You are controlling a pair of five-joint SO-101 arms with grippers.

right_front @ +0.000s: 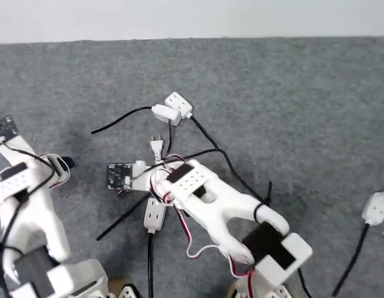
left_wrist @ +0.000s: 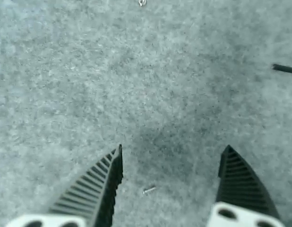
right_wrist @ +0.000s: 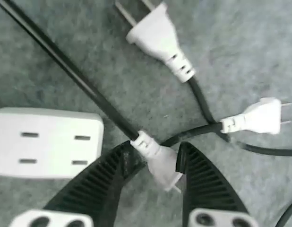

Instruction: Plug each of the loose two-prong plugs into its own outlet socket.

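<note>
In the right wrist view my right gripper (right_wrist: 156, 150) is shut on a small white two-prong plug (right_wrist: 158, 163) on a black cord. A white outlet socket (right_wrist: 44, 142) lies flat close beside it. Two more loose white plugs (right_wrist: 158, 35) (right_wrist: 259, 117) lie farther out on the carpet. From above, the right arm (right_front: 201, 192) stretches over the cords at table centre, between a loose plug (right_front: 156, 147) and a socket (right_front: 155, 214). Another socket (right_front: 178, 102) lies farther back with another white socket against it. My left gripper (left_wrist: 174, 150) hangs open over bare grey carpet.
Black cords (right_front: 210, 146) cross the middle of the grey carpet. A further white socket (right_front: 376, 208) lies at the right edge. The left arm (right_front: 21, 198) stands at the left edge. A tiny metal bit (left_wrist: 149, 190) lies between the left fingers.
</note>
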